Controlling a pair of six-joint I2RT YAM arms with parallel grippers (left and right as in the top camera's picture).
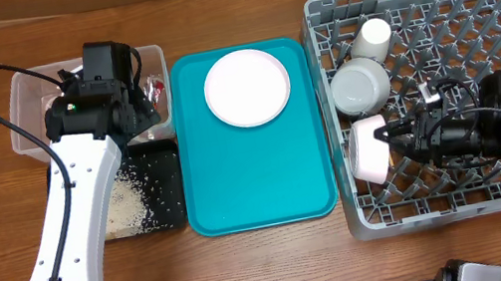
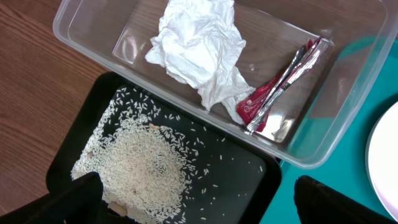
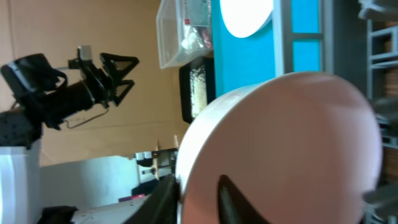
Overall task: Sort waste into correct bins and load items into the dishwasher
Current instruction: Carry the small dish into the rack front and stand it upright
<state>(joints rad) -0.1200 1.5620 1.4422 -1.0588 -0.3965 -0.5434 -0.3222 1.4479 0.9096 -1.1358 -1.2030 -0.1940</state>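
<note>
The right pincer (image 1: 397, 137) is opening around the rim of the first bowl (image 1: 366, 149), which sits tipped on its side at the left edge of the dish rack (image 1: 471, 5). In the right wrist view, one dark finger (image 3: 231, 198) lies against the bowl surface and the other lies just outside the rim. The dish rack occupies the right side of the bench (image 1: 271, 268). It also holds the second bowl (image 1: 361, 87), just behind the first, and the cup (image 1: 373, 36), near the second bowl. The teal tray (image 1: 257, 180) lies at the centre of the bench and carries the plate (image 1: 246, 87) at its far end. The left pincer (image 2: 196, 205) is wide apart and empty, positioned above the far edge of the black tray (image 1: 169, 189). The rice grains (image 2: 140, 168) lie in a loose pile in the black tray. The tub (image 1: 18, 92) lies directly behind the black tray and contains the tissue (image 2: 196, 43) and the red wrapper (image 2: 273, 93), which lie side by side.
</note>
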